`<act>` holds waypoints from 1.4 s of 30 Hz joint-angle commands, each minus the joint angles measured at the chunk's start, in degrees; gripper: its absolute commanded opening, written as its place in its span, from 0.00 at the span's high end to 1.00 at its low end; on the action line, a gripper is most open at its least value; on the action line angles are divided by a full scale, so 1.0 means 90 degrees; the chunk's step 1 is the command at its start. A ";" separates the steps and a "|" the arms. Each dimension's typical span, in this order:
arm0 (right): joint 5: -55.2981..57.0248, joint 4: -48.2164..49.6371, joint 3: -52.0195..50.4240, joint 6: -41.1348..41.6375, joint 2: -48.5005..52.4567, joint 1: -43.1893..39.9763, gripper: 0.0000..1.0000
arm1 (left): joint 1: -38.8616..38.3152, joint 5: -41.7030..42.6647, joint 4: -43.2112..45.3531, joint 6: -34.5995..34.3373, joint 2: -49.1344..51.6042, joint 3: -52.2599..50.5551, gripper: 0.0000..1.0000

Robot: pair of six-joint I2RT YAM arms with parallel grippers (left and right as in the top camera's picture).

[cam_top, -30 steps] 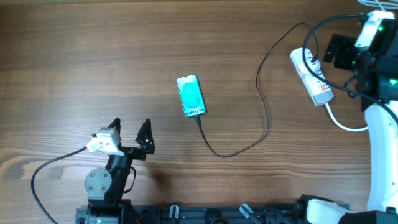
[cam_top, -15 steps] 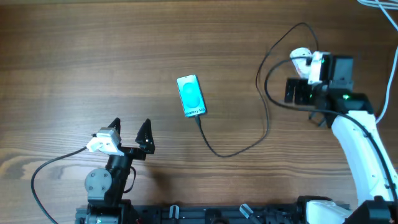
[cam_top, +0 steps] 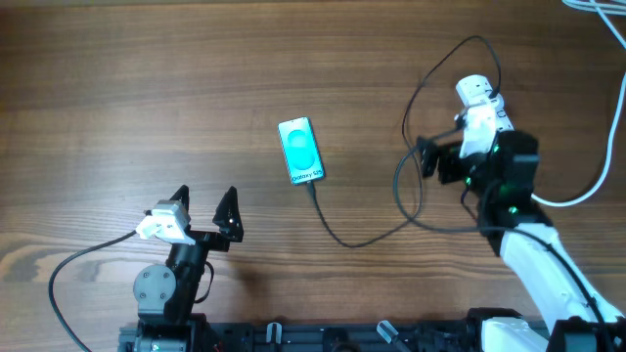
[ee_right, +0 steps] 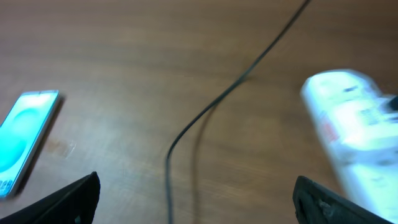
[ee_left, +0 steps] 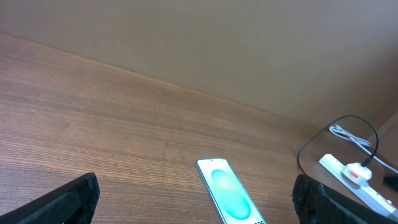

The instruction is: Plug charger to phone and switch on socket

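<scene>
The phone (cam_top: 300, 150) lies flat mid-table with its teal screen up. The black charger cable (cam_top: 416, 200) meets the phone's near end, loops right and runs up to the white socket (cam_top: 472, 93), which my right arm partly covers. My right gripper (cam_top: 428, 157) is open and empty, just left of the socket, above the cable. In the right wrist view I see the cable (ee_right: 205, 112), the blurred socket (ee_right: 351, 127) and the phone (ee_right: 25, 140) beyond the open gripper (ee_right: 199, 208). My left gripper (cam_top: 206, 200) is open and empty, near-left of the phone (ee_left: 230, 198).
The socket's thick white cord (cam_top: 587, 196) runs off to the right edge. Another white cable (cam_top: 592, 12) shows at the far right corner. The left wrist view shows the socket (ee_left: 357, 182) and a beige wall (ee_left: 249, 43) behind the table.
My right arm has swung from the far right edge across the socket, leftward and nearer. Its gripper now hangs left of the socket over the cable. The left arm, phone and socket have not moved.
</scene>
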 commanded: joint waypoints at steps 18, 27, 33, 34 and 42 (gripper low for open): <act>0.0015 0.2225 -0.2900 -0.0325 -0.1724 0.0041 0.00 | -0.0027 -0.0083 -0.0032 0.0126 -0.0068 -0.0029 0.00; 0.0068 0.0027 -0.2980 -0.0342 -0.4381 0.0044 0.00 | -0.0027 -0.0083 -0.0032 0.0124 -0.0068 -0.0029 0.00; 0.0413 -0.1253 -0.2980 -0.0323 -0.5824 0.0044 0.00 | -0.0027 -0.0083 -0.0032 0.0124 -0.0068 -0.0029 0.00; 0.0391 -0.1253 -0.2980 -0.0318 -0.6161 0.0044 0.00 | -0.0027 -0.0083 -0.0032 0.0124 -0.0068 -0.0029 0.00; 0.0539 -0.1275 -0.2977 -0.0158 -0.7458 0.0044 0.00 | -0.0027 -0.0083 -0.0032 0.0124 -0.0068 -0.0029 0.00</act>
